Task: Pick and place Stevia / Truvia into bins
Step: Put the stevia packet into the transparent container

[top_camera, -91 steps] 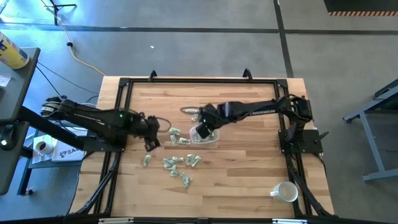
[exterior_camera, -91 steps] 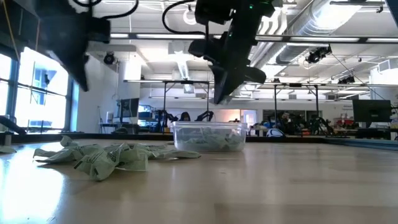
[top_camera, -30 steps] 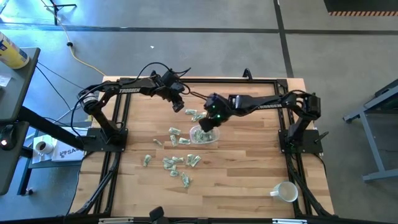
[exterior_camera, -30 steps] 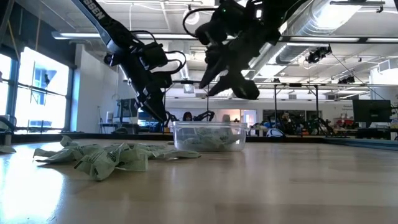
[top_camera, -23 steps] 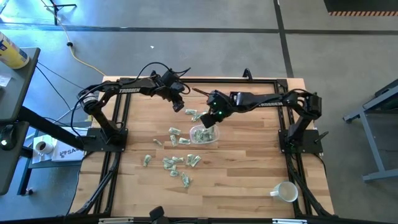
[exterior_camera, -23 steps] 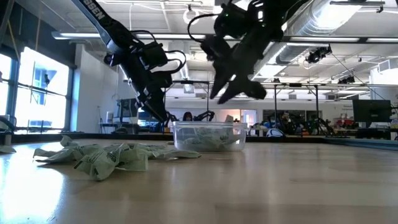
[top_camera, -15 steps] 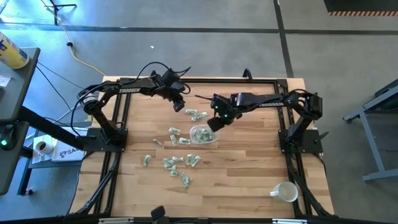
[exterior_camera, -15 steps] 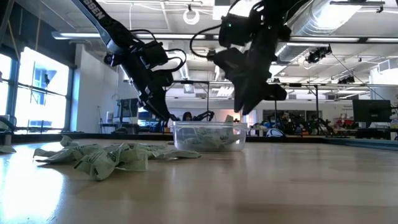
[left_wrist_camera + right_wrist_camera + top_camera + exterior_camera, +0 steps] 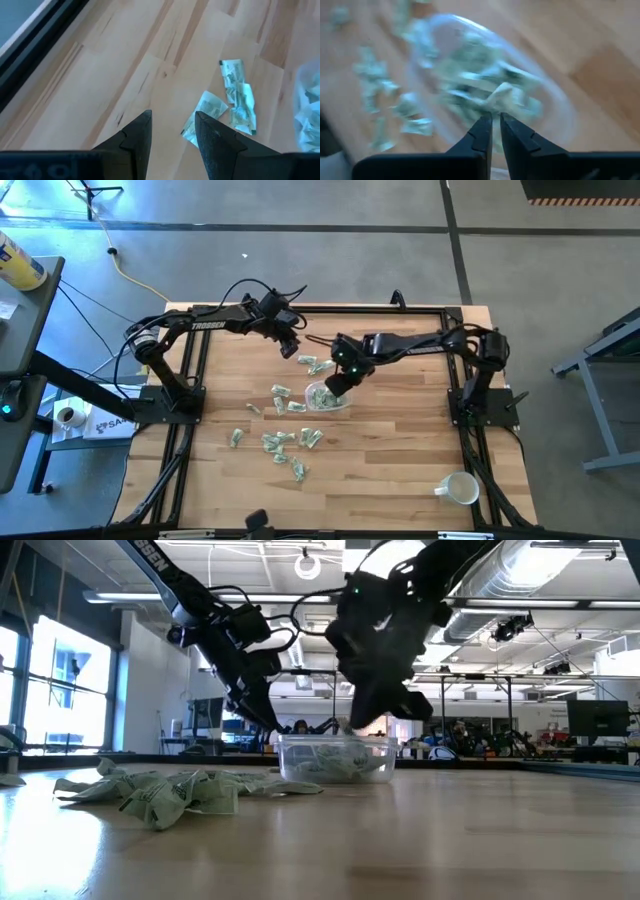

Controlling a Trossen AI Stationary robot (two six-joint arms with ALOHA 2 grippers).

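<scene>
Left gripper (image 9: 291, 347): dark two-finger gripper, raised over the wooden table (image 9: 400, 460) at 11 o'clock from table centre; fingers (image 9: 137, 137) parted with a gap between them, nothing held.

Loose packets, near group (image 9: 285, 442): small flat green-and-white paper sweetener packets scattered on the table at 7 o'clock from the container; seen as a crumpled heap (image 9: 165, 795) in the low view.

Loose packets, far group (image 9: 318, 365): two or three packets on the table at 12 o'clock from the container, between the two grippers; they lie ahead of the left fingers (image 9: 235, 100).

Container (image 9: 322, 397): small clear shallow plastic container with rounded corners, near table centre, upright, already holding several packets (image 9: 485, 90).

Right gripper (image 9: 337, 383): dark two-finger gripper directly above the container's 2 o'clock edge, pointing down into it; fingers (image 9: 481, 131) nearly together with only a narrow slit between them. No packet is clamped.

White mug (image 9: 458, 488): ceramic, at 4 o'clock corner of the table, well apart from both arms.
</scene>
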